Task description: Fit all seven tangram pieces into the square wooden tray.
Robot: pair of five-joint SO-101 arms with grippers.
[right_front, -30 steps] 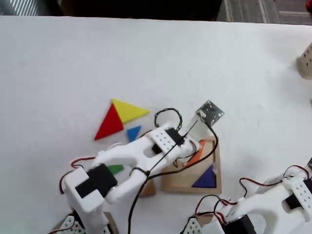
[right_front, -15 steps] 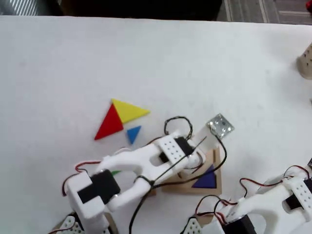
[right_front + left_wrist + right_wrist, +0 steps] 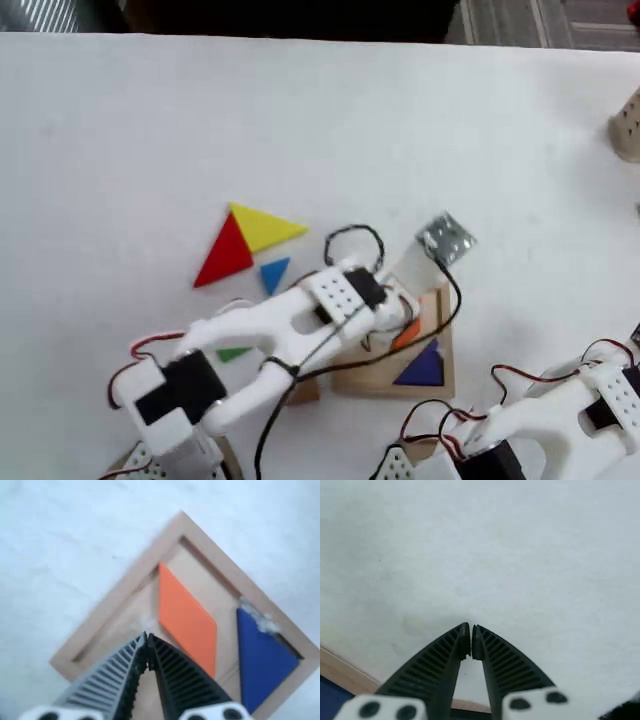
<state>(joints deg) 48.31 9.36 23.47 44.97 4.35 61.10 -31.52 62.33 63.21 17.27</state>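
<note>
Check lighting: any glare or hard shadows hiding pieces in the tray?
High view: even light, no hard shadows; the left arm, not shadow, covers part of the tray. Left wrist view: orange piece evenly lit; pale patch on the blue triangle, glare or fluff, cannot tell. Right wrist view: table flat-lit.

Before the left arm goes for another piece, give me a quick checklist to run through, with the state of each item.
1. Left gripper empty: ok, shut on nothing, above the tray.
2. Orange piece lying flat in the tray: ok.
3. Dark blue triangle inside the tray: ok.
4. Red triangle, yellow triangle and small blue triangle uncovered: ok.
5. Green piece free to grasp: not ok, partly under the arm.
6. Right gripper out of the way: ok, shut, over the table.
</note>
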